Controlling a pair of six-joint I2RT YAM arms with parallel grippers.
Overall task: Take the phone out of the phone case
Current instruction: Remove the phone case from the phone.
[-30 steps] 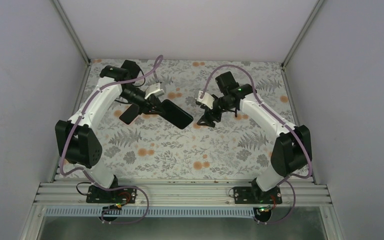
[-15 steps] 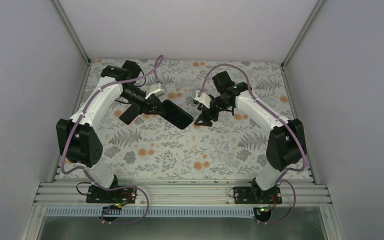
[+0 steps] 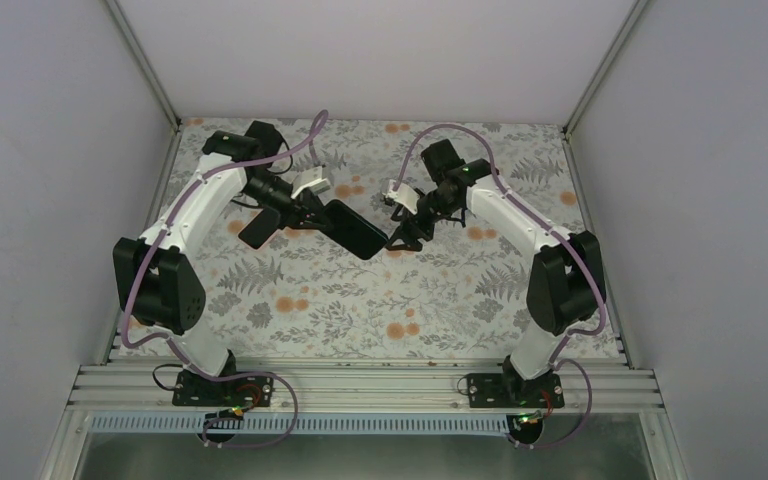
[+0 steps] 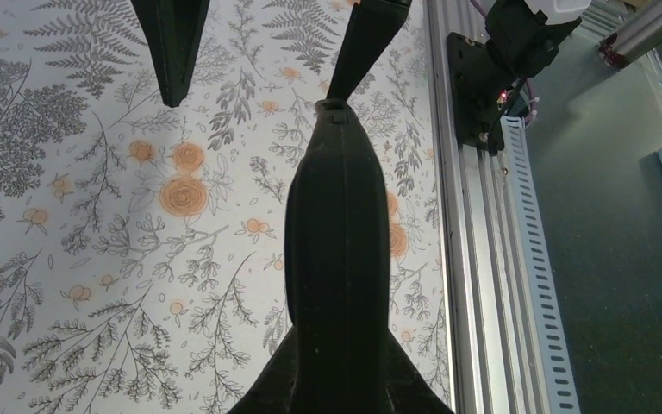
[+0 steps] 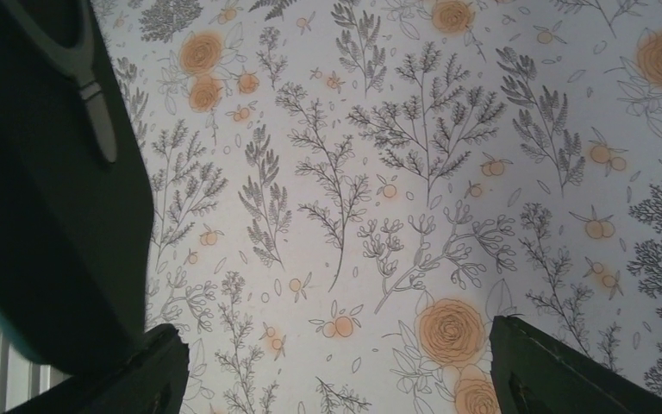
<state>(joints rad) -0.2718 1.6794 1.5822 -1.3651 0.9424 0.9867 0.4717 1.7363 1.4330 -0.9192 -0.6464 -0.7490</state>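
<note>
Currently the phone (image 3: 353, 228) apparently sits in its case (image 3: 368, 240), held above the table (image 3: 440, 300). Left gripper (image 3: 308, 213) is clamped on one end; right gripper (image 3: 402, 240) has fingers apart at the free end. Separation not started.

no legible text, brand, number or sign in any view, black cased phone (image 3: 353, 228) shows no readable marking, floral-printed table surface (image 3: 360, 300) carries only grey ferns and orange blossoms

Left pincer (image 3: 311, 215) clamped tight; right pincer (image 3: 401, 240) spread wide, facing it.
</note>
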